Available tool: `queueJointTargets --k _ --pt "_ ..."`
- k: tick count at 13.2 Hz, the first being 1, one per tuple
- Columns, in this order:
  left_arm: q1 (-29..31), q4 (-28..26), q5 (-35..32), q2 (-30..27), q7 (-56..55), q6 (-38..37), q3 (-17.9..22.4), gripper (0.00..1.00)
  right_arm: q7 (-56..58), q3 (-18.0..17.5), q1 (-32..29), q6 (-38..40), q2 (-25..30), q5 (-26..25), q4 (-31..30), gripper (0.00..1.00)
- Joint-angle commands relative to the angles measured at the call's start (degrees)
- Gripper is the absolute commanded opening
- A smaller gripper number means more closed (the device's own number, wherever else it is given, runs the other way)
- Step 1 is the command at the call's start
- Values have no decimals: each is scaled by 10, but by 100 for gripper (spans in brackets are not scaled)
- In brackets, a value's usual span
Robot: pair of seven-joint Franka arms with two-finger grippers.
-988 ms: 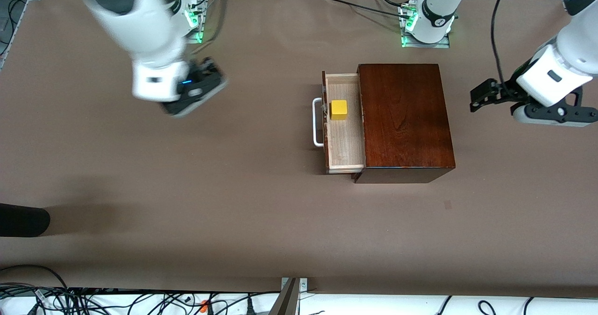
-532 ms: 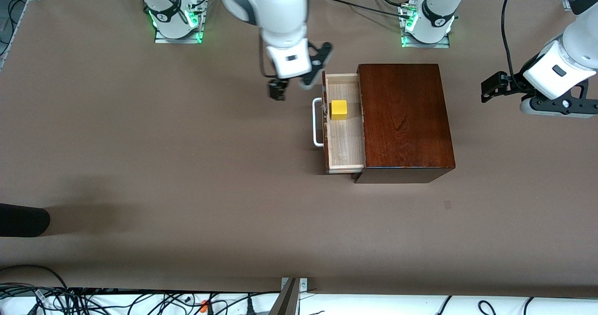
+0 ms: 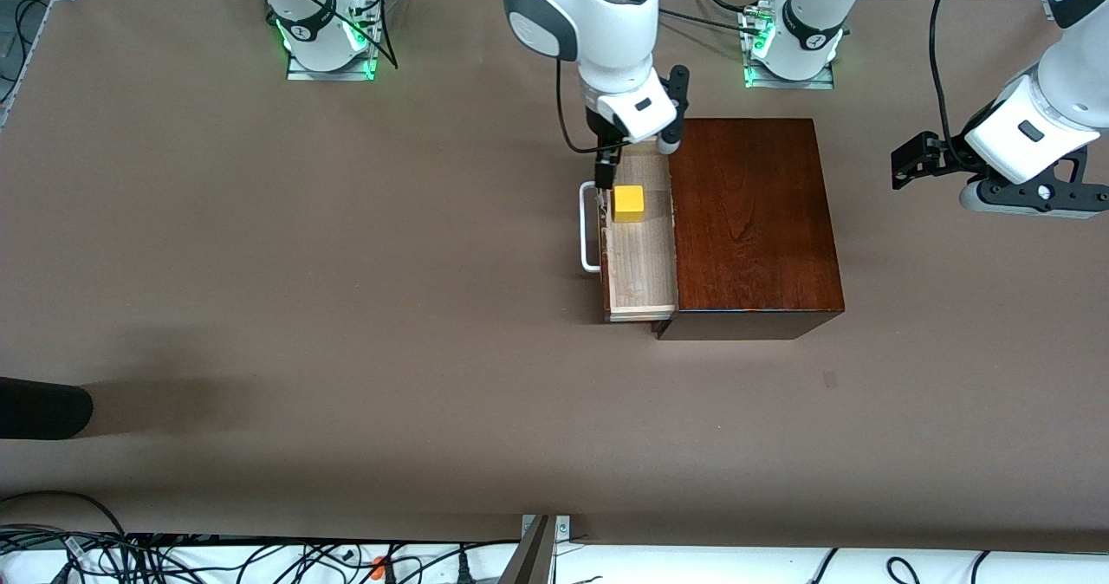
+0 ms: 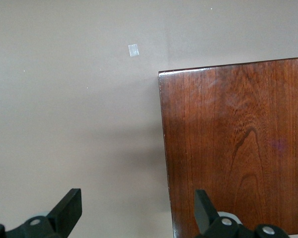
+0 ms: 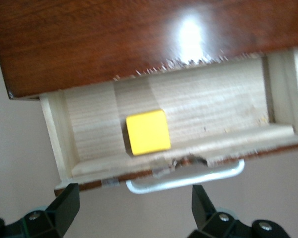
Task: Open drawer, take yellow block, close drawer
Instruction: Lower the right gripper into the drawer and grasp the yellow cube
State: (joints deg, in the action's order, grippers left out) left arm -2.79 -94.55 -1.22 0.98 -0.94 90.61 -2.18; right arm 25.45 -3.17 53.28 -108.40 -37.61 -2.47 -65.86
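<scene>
The drawer stands pulled out of the box, handle toward the right arm's end of the counter. The block sits inside on the pale floor, in the part of the tray farther from the front camera, near the drawer's front wall but, as far as I can tell, not touching it.

The right gripper hangs over that farther end of the drawer, its jaws spread wide and empty. The step in hand looks like the pick. To do it well, I would centre the jaws over the block first, since the gripper looks offset from it, then come straight down with one finger on each side. The tray is narrow, so the fingers should line up along the drawer's length and not across it (the front wall leaves little room). Close only once the pads are level with the block's sides.

The left gripper waits over the counter at the left arm's end, clear of the box, jaws wide and empty.

The right wrist view shows the block's place between the tray walls, and splintered wood at the handle mount, which the front view barely gives. The left wrist view shows mostly the box lid and a pale patch on the counter, with just a sliver of the block and the open drawer at its right edge. Only the front view shows both arms.
</scene>
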Motion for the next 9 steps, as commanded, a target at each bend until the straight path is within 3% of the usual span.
queueJointTargets --k 1,9 --pt "2 -8 -9 -12 13 -5 1 100 39 5 9 -22 -41 -5 36 100" --pt "-1 -5 -8 -12 27 -4 -5 100 81 5 14 -67 -97 -3 52 100"
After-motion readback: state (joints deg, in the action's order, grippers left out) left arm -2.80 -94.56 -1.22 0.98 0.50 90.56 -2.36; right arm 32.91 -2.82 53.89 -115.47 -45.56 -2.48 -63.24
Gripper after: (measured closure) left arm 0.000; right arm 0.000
